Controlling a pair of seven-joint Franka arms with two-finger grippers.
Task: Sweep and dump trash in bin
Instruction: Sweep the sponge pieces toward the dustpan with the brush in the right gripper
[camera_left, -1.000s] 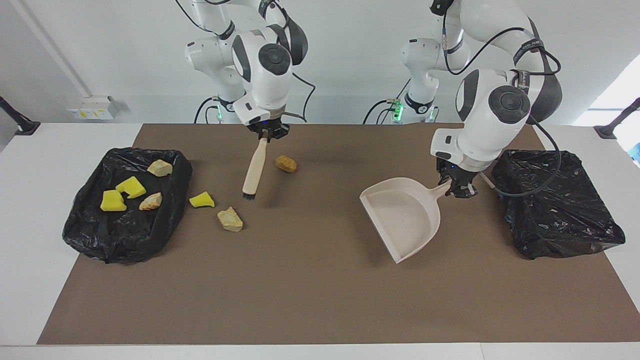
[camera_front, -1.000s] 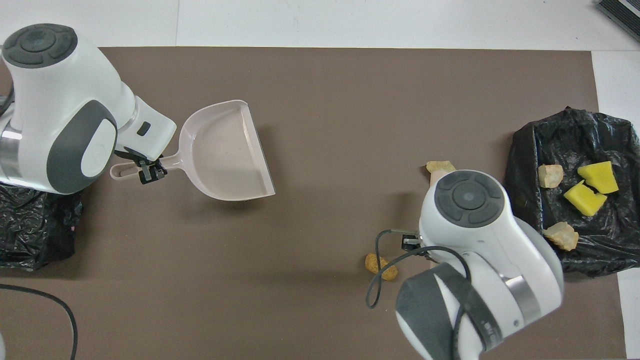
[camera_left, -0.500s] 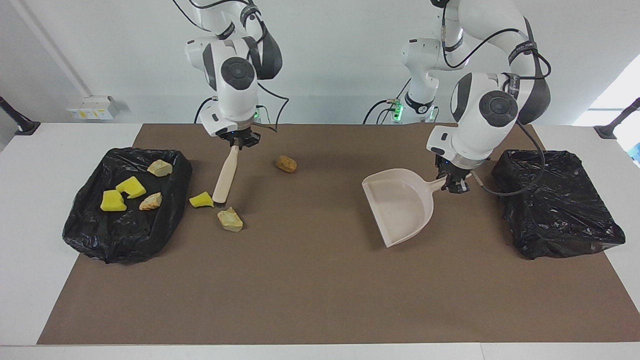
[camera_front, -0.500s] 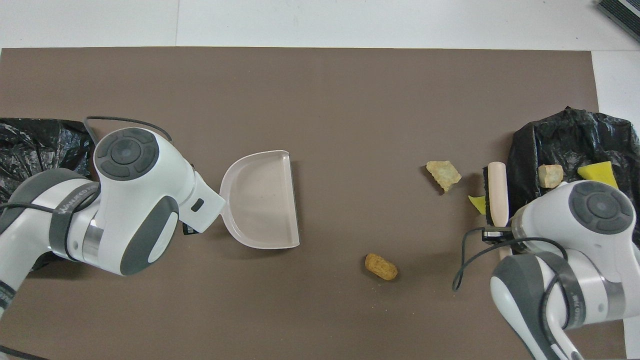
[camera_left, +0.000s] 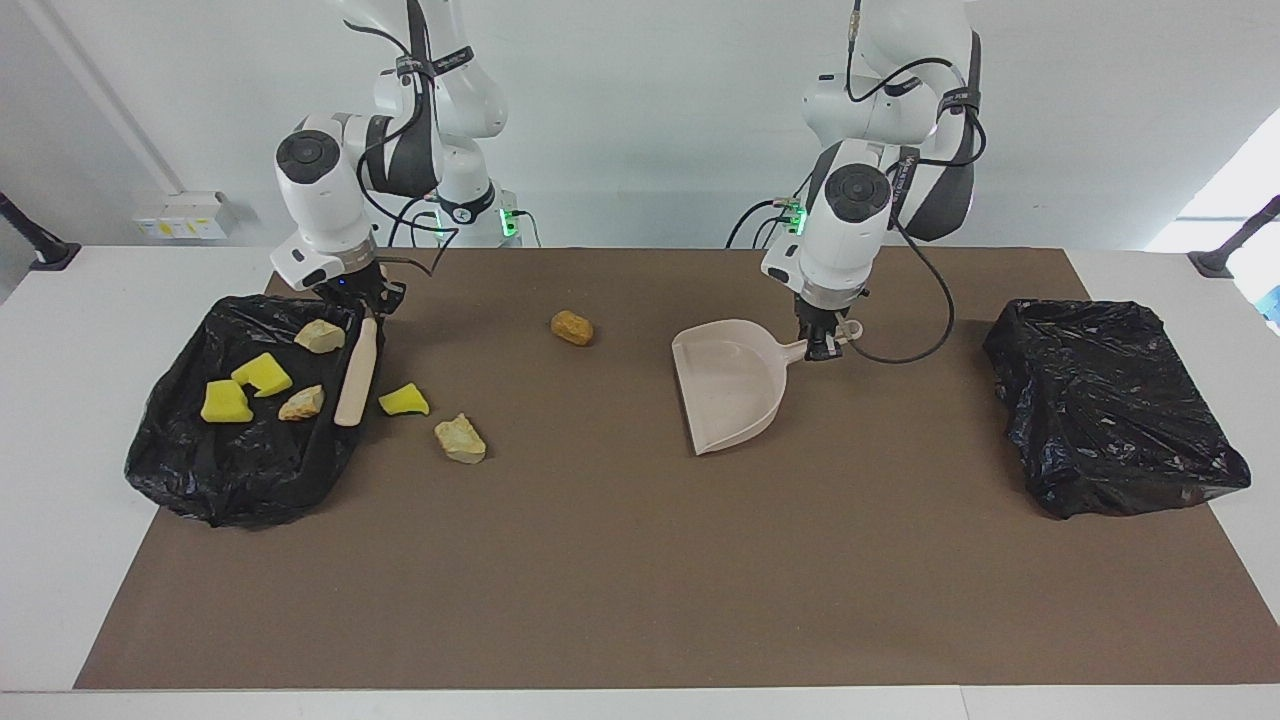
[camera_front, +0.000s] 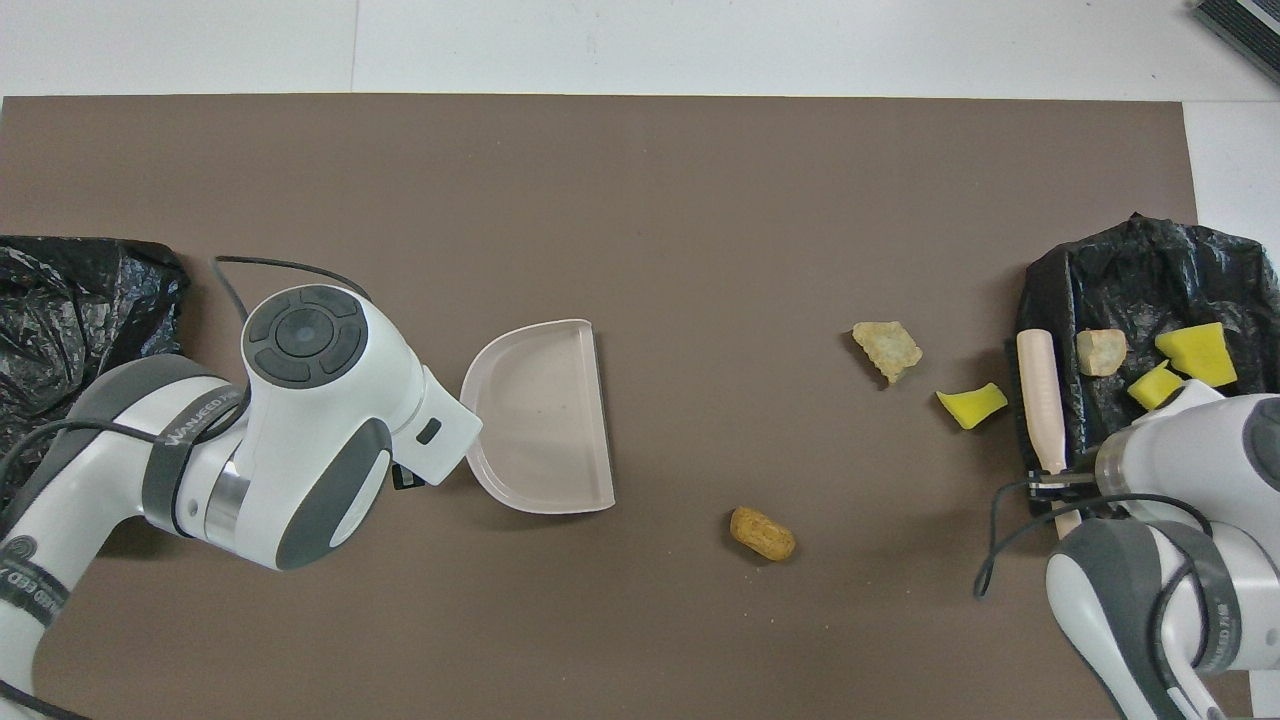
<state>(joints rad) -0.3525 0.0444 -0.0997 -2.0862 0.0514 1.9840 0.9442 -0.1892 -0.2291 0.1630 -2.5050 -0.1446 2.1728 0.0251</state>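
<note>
Step in hand: the sweep is being set up, judging by how both tools are held and no scrap lies in the pan.
Right gripper: the right gripper (camera_left: 362, 302) is pinched shut on the top of the beige wooden-handled brush (camera_left: 356, 372), which hangs over the edge of the black plastic-lined bin at the right arm's end of the table (camera_left: 190, 470), just beside the loose scraps.
Left gripper: the left gripper (camera_left: 822, 345) is clamped on the handle of the pale beige plastic dustpan (camera_left: 730, 385), held over the middle of the brown mat (camera_left: 640, 580), its mouth turned toward the right arm's end.
Trash on the mat: the green-yellow sponge wedge (camera_left: 403, 400) lies just beside the bin; the beige stone-like chunk (camera_left: 460, 439) lies near it, farther from the robots; the brown bread-like lump (camera_left: 572, 327) sits nearer the robots, between brush and dustpan.
Trash in that bin: two yellow sponge bits (camera_left: 245, 388) and two beige stone-like pieces (camera_left: 310, 368) rest on the liner.
Other bin: a second black-lined bin (camera_left: 1110, 410) sits at the left arm's end, nothing visible in it.
Next move, as a judgement: the pan's lip should go flat on the mat near the loose scraps, and the bristles should come down on the bin's side of the wedge, then push toward the pan.
Caution: the brush hangs close to the liner and could snag it.
</note>
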